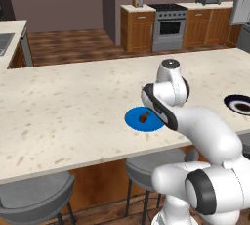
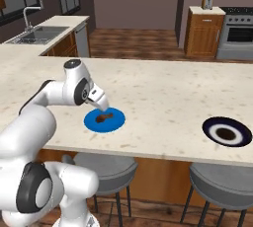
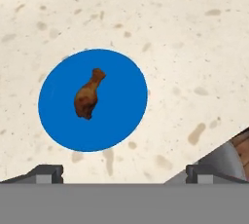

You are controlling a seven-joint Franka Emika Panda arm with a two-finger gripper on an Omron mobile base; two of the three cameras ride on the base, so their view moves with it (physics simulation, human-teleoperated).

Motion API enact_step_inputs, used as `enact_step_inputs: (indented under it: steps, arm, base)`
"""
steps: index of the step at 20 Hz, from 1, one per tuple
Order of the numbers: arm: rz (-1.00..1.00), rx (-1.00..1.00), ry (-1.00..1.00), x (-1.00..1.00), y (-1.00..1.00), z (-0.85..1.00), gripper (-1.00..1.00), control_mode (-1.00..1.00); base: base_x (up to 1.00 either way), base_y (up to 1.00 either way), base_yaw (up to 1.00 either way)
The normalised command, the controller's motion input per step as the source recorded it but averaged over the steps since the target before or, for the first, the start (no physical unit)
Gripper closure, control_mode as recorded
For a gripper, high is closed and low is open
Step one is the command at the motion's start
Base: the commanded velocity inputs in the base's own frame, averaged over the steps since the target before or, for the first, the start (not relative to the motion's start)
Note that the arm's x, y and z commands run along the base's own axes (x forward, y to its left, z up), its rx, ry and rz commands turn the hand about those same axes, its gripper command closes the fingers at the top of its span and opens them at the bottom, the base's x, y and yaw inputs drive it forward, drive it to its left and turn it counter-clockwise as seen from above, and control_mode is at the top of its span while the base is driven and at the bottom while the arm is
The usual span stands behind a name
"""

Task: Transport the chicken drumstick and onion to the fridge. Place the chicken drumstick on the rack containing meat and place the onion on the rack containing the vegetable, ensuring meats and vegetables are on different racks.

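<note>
Nearest the hand camera, the two dark fingertips (image 3: 46, 173) of the gripper (image 3: 124, 175) stand far apart at the bottom of the hand view, with nothing between them. Beyond them lies a round blue plate (image 3: 116, 121) on the pale speckled counter (image 3: 185, 33), and on the plate rests the chicken drumstick (image 3: 88, 95), brown, with its thick end toward the fingertips and its thin end pointing away. The drumstick lies slightly off the plate's middle and touches nothing else.

In the left base view the white arm (image 1: 205, 136) rises from the lower right and bends forward over the counter's near edge; its hand covers part of the blue plate (image 1: 136, 121), and the drumstick (image 1: 143, 118) shows just beside it. In the right base view the hand hangs above the plate (image 2: 94, 122) at its far edge, tilted down toward the drumstick (image 2: 103, 117), not touching it.

Well apart from the blue plate, farther along the same counter, sits a dark plate with a white ring (image 2: 212, 130), and a small dark reddish-brown lump, the onion (image 2: 226, 133), lies at its centre. Grey stools (image 2: 222, 186) stand under the counter's near edge. At the far wall are wooden cabinets and a stove (image 1: 169, 26), and a slice of the grey fridge (image 1: 241, 4) shows at the upper right of the left base view. A sink (image 2: 39, 33) sits in the counter at far left of the right base view.
</note>
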Motion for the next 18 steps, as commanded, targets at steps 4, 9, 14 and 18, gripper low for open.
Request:
enact_step_inputs:
  steps: [4,9,14,18]
  arm:
    - [0.0,0.08,0.0,0.28,0.0,-0.28,-1.0,-1.0]
    - [0.0,0.09,0.0,0.36,0.0,-0.21,-1.0,-1.0]
    - [0.0,0.06,0.05,0.55,-0.03,-0.28,-1.0,-1.0]
    - [-0.12,0.0,0.08,0.54,0.0,-0.19,-1.0,-1.0]
  base:
    - [0.0,0.0,0.0]
    - [0.0,0.0,0.0]
    - [0.0,0.0,0.0]
    - [0.0,0.0,0.0]
